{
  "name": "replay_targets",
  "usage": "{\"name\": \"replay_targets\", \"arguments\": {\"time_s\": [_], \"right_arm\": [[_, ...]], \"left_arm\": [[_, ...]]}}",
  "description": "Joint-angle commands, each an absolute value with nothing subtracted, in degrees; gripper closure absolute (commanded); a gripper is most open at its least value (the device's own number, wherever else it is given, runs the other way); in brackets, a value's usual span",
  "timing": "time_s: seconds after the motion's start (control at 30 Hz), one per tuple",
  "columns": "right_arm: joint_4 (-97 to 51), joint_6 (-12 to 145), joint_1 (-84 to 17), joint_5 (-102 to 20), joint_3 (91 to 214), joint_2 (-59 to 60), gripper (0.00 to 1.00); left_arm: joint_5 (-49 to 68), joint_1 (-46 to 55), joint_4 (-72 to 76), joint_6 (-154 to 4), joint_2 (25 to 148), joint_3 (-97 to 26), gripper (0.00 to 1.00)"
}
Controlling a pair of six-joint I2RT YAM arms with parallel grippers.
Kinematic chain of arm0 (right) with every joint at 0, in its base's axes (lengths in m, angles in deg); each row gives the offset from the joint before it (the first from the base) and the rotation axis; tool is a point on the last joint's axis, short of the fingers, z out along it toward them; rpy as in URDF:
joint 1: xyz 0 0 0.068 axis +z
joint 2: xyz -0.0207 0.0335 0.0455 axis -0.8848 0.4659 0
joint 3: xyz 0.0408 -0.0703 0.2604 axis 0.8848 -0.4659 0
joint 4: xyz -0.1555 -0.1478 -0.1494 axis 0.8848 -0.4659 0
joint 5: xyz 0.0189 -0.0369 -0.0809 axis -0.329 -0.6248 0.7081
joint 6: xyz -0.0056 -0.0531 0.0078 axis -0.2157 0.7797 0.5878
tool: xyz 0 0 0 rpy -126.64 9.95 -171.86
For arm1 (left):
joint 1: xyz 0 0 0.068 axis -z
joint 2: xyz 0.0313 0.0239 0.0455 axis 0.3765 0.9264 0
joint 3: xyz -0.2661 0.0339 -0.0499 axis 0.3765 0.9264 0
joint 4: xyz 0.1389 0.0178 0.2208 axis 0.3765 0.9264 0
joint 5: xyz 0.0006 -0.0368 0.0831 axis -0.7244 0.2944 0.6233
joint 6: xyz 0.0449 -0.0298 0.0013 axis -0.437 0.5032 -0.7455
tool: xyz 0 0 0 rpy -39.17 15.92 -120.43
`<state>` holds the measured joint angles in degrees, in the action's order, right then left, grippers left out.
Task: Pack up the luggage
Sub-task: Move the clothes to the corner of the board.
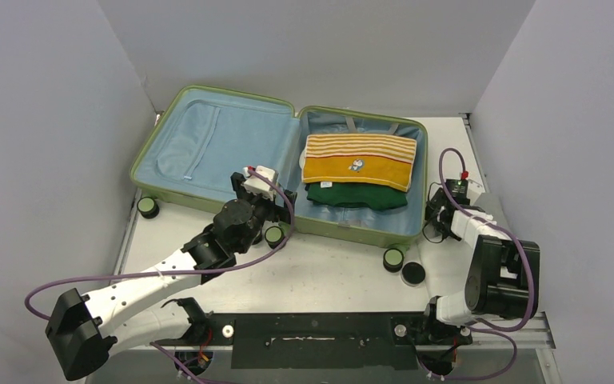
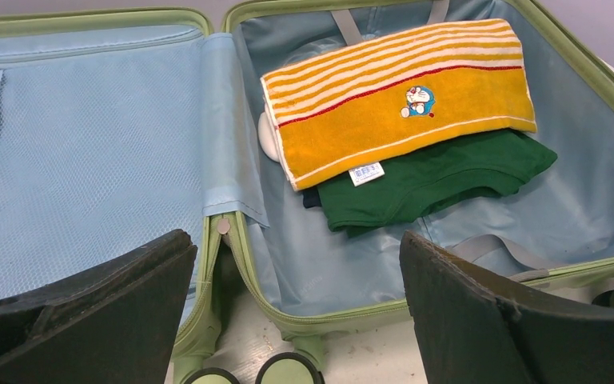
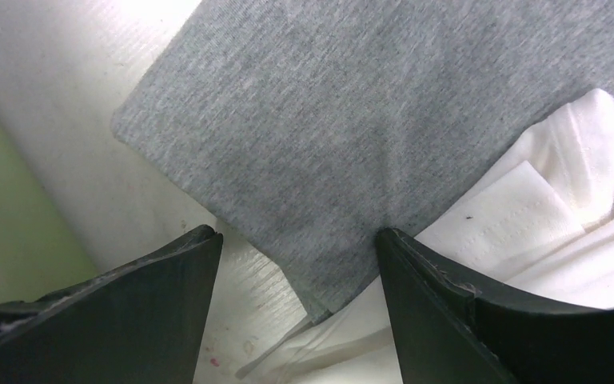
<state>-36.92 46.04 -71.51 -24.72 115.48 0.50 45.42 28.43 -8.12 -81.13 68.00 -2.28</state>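
Between grey walls (image 1: pixel 48 120), on a white table (image 1: pixel 328 272), luggage (image 1: pixel 208 144) lies open; left end effector (image 2: pixel 296 312), right end effector (image 3: pixel 300 304) both spread.

luggage (image 1: pixel 200 148): light-green, blue lining | towel (image 1: pixel 358 160): yellow, white-striped | shirt (image 1: pixel 360 197): dark green

From above and behind the arm bases (image 1: pixel 196 320), fixed, looking down and forward across the whole table (image 1: pixel 328 268) and the open luggage (image 1: pixel 200 148) from well back. From the left wrist, close over the luggage's near rim, facing forward and down past its own fingers (image 2: pixel 104 304) into both halves, sharing the striped towel (image 2: pixel 400 104) and green shirt (image 2: pixel 440 176) with the top view. From the right wrist, very near, aimed down at grey cloth (image 3: pixel 352 120) and white fabric (image 3: pixel 544 208).
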Motion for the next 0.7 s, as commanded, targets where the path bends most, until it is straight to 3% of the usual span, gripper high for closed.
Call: {"name": "replay_targets", "arguments": {"time_s": [0.0, 0.37, 0.67], "right_arm": [[-34.1, 45.9, -71.4, -23.6, 115.0, 3.2, 0.31], [-33.3, 44.3, -75.4, -26.5, 117.8, 10.3, 0.64], [-33.5, 40.5, -75.5, -31.7, 125.2, 12.0, 0.78]], "left_arm": [[46.0, 28.6, -9.3, -81.6, 68.1, -4.6, 0.03], [46.1, 28.7, -9.1, -81.6, 68.7, -4.7, 0.03], [46.1, 28.7, -8.7, -81.7, 69.3, -5.0, 0.03]]}}
